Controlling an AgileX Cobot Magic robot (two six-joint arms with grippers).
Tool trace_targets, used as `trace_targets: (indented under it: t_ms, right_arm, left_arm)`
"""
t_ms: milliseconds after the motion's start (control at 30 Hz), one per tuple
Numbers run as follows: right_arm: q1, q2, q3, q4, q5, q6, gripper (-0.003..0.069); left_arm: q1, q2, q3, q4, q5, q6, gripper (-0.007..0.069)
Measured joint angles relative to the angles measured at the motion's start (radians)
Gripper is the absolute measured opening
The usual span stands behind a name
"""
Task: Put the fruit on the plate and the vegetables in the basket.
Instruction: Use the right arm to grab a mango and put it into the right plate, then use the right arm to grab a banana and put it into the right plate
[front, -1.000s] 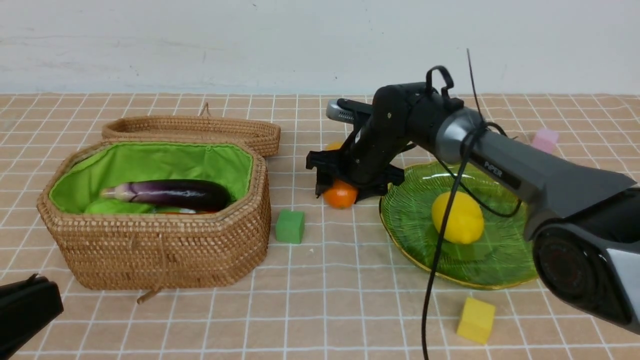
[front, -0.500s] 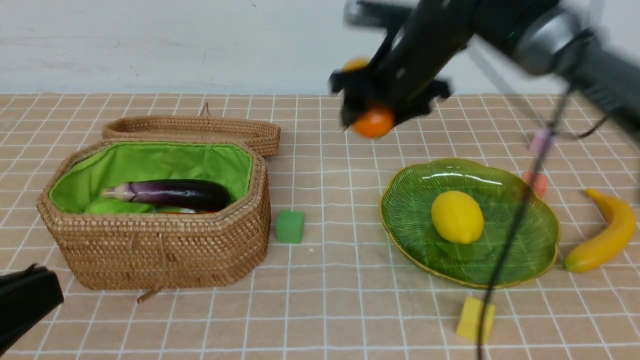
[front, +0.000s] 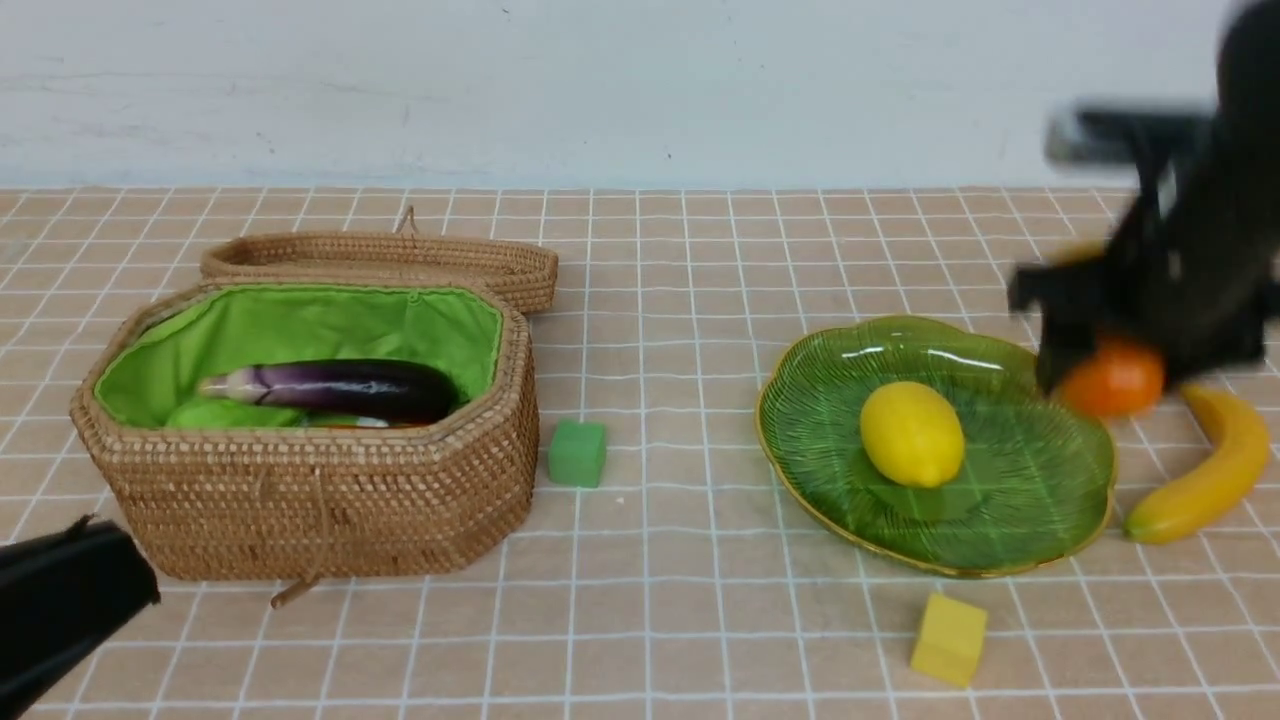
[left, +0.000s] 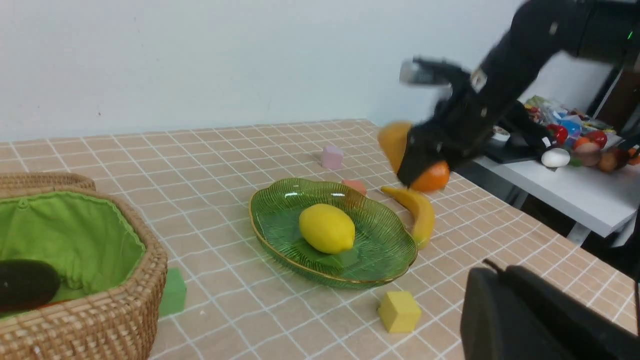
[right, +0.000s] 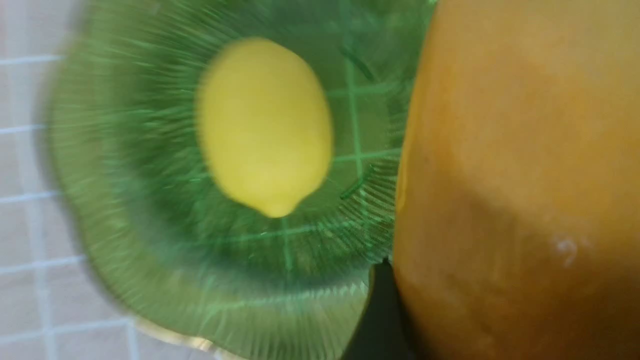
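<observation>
My right gripper (front: 1105, 355), blurred, grips the orange mango-like fruit (front: 1115, 378) and holds it in the air over the right rim of the green glass plate (front: 830, 420), next to the banana (front: 1210, 470) on the table. The lemon (front: 912, 434) lies on the plate. In the right wrist view the mango (right: 515, 175) fills the side, with the lemon (right: 265, 125) and plate (right: 125, 200) below. The wicker basket (front: 320, 500) holds the eggplant (front: 340, 388) and the light-green gourd (front: 215, 413). My left gripper (front: 85, 530) is shut and empty, high over the table by the basket.
A green cube (front: 577, 452) sits between basket and plate, and a yellow cube (front: 948, 638) in front of the plate. The basket lid (front: 380, 262) lies open behind it. A pink cube (left: 332, 157) and a red cube (left: 355, 186) are beyond the plate. A side table (left: 575, 195) stands at the right.
My right gripper lifted the mango from the table left of the plate, swung it high, then carried it right and down to the plate's right rim. The left arm barely moved.
</observation>
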Motion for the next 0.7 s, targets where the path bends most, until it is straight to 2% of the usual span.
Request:
trace_targets:
  t_ms: [133,267,400,433,567,667,700]
  right_arm:
    - [-0.034,0.052,0.106,0.095,-0.180,-0.006,0.0547]
    - [-0.035,0.095,0.107,0.104,-0.235,-0.031,0.0572]
    - [-0.035,0.094,0.077,0.107,-0.178,-0.037,0.0674]
    - [-0.035,0.088,0.070,0.106,-0.160,-0.037,0.0679]
    - [-0.044,0.042,0.050,0.058,-0.100,-0.020,0.0671]
    - [-0.119,0.007,0.046,-0.045,-0.056,0.082,0.0616]
    - [-0.126,0.007,0.045,-0.045,-0.055,0.089,0.0616]
  left_arm:
    - [0.000,0.000,0.000,-0.028,0.006,0.021,0.0004]
    - [0.000,0.000,0.000,-0.034,0.008,0.022,0.0004]
    - [0.000,0.000,0.000,-0.036,0.012,0.022,0.0004]
    - [0.000,0.000,0.000,-0.036,0.013,0.022,0.0004]
    - [0.000,0.000,0.000,-0.036,0.014,0.023,0.0004]
    - [0.000,0.000,0.000,-0.036,0.014,0.024,0.0004]
    - [0.000,0.000,0.000,-0.036,0.014,0.024,0.0004]
